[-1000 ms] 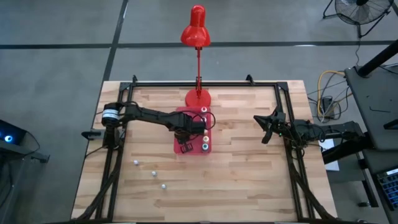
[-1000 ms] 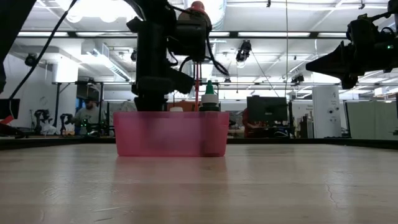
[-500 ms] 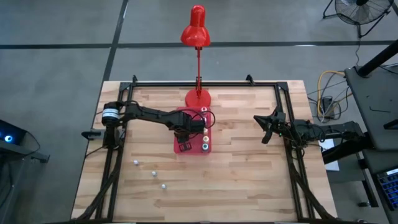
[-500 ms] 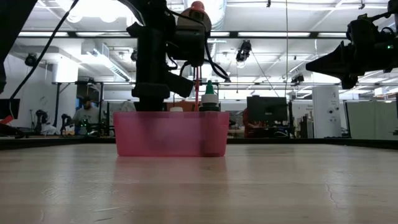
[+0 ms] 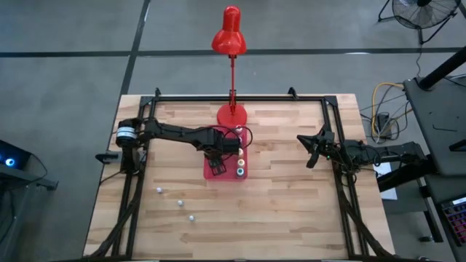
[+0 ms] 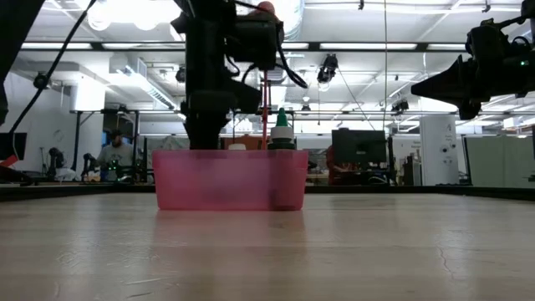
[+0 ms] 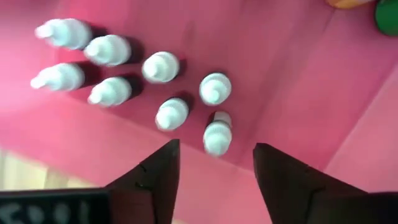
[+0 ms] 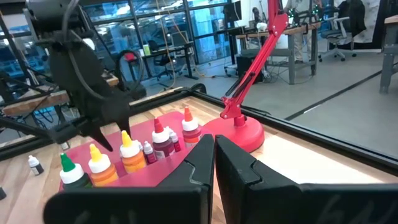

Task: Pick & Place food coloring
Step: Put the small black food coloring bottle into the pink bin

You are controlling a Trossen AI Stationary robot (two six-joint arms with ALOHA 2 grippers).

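Left gripper (image 7: 211,168): hanging over the flat red rectangular plastic tray (image 5: 215,172) near table centre, fingers now standing apart w/ nothing between them; a sec ago they were pinched together, so it is letting go.
Just released: a tiny whitish-capped food coloring bottle (image 7: 217,135) is sitting on the tray floor right ahead of the open fingers, apart from both, looking slightly tilted.
Other small bottles: seven more whitish-capped ones (image 7: 160,66) are standing in a loose cluster on the same tray, none touching the fingers.
Bigger bottles: the coloured-cap ones (image 8: 132,154) are lining the tray's far side in a row, incl. the green-capped one (image 6: 281,130) showing above the tray wall in the low view.
Still outside: three small whitish bottles (image 5: 180,203) are standing on the light wooden plank table (image 5: 291,196), near the left front corner, well apart from the tray.
Right gripper (image 5: 312,149): waiting at the right edge of the table, fingers pressed together, holding nothing.
Red desk lamp (image 5: 231,44): standing at the back of the table, just behind the tray.
Meaning for task: this drop looks done; prob. next is lifting clear and going for one of the three left on the wood. Task seems mostly through, not finished.
Risk: the fresh bottle is sitting close under the fingers; a careless lift could knock it over.
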